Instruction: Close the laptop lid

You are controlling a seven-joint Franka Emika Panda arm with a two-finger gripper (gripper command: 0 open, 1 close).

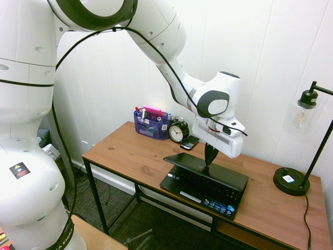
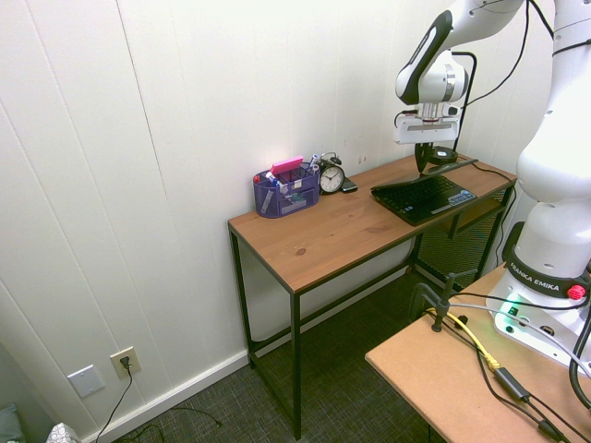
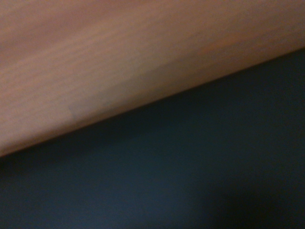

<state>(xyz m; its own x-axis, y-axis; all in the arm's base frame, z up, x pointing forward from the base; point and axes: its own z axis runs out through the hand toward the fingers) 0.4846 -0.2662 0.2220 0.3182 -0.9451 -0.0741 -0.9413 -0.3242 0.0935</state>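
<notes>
Item: laptop lid (image 1: 205, 167), black, nearly down over its keyboard, on the desk (image 1: 130, 153) right of the alarm clock (image 1: 178, 132). Gripper (image 1: 210, 156), fingers pressed together, tip on the lid's back. Risk: hard downward pressure may stress the screen, or the tip may slide off the smooth panel.

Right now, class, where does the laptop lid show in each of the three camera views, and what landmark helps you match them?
First exterior view: the laptop lid lies low of center, tilted down over the keyboard, under the gripper.
Second exterior view: the lid shows at right, edge-on, above the keyboard.
Wrist view: the blurred dark surface filling the lower part is probably the lid.
Shared landmark: the alarm clock on the desk; not in the wrist view.
</notes>
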